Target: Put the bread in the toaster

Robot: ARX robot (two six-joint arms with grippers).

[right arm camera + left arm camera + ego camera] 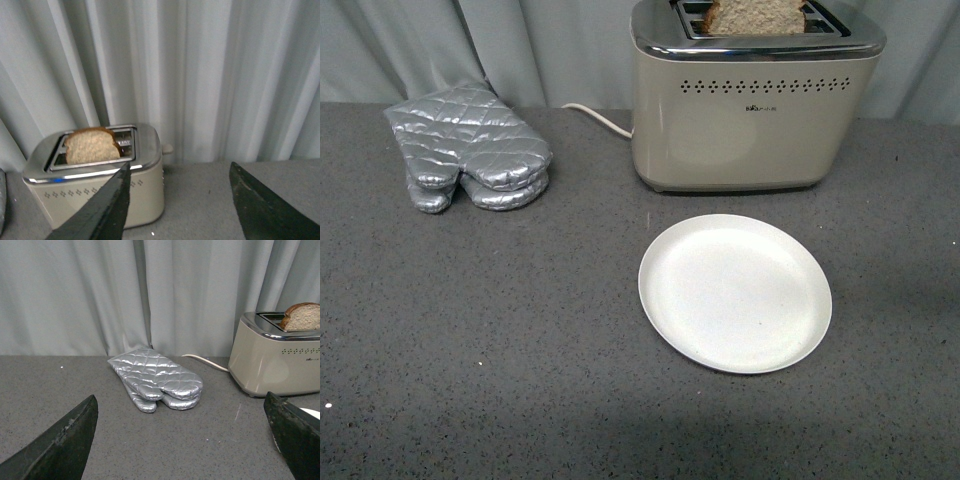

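The beige toaster [750, 110] stands at the back of the counter, with the bread [757, 16] upright in its front slot, its brown top sticking out. The left wrist view shows the toaster [275, 362] and bread [302, 316] off to one side; the right wrist view shows the toaster [95, 180] and bread [92, 146] from above. My left gripper [182, 440] is open over bare counter, holding nothing. My right gripper [177, 200] is open beside the toaster, apart from it and empty. Neither gripper shows in the front view.
A white plate [735, 293] lies empty in front of the toaster. A silver quilted oven mitt [470, 150] rests at the back left, also in the left wrist view [155, 377]. A white cord [600, 118] runs behind the toaster. Grey curtains [520, 45] close off the back.
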